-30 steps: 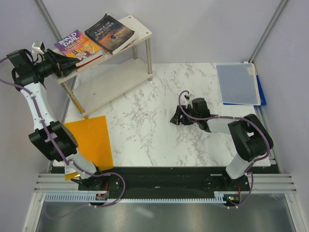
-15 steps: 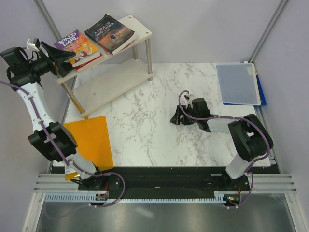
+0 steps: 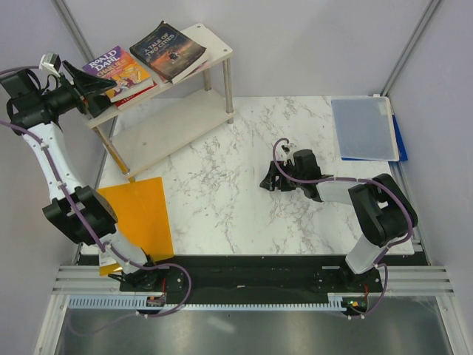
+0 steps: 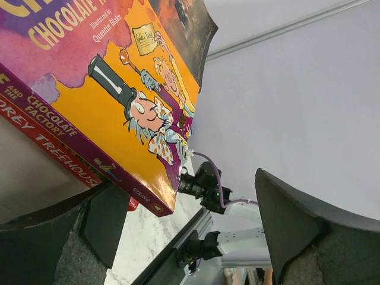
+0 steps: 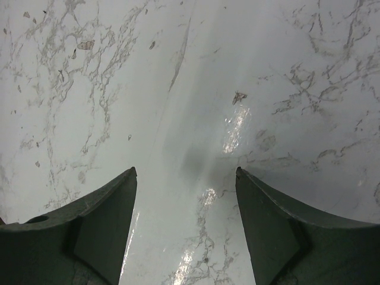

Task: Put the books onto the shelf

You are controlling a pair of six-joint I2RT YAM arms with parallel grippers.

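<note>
The shelf (image 3: pixel 211 41) stands at the back left, and books lie flat on its top board. The purple-yellow Roald Dahl book (image 3: pixel 118 68) lies on a red book (image 3: pixel 139 90). To their right sits the dark "A Tale of Two Cities" (image 3: pixel 168 50). My left gripper (image 3: pixel 94 90) is open at the board's left end. In the left wrist view the Roald Dahl book (image 4: pixel 101 89) and the red Treehouse spine (image 4: pixel 53 151) reach in between the wide-apart fingers (image 4: pixel 314 231), which do not grip them. My right gripper (image 3: pixel 270 180) hangs open low over the marble table (image 5: pixel 178 77), with nothing in it.
An orange sheet (image 3: pixel 140 214) lies at the table's front left, by the shelf's leg. A flat blue-grey folder (image 3: pixel 366 129) lies at the back right. The shelf's lower board (image 3: pixel 166 129) is bare. Walls and slanted frame posts close in both sides.
My left gripper has opened and let go of the Roald Dahl book. The book stays on the shelf. The right arm has not moved.
</note>
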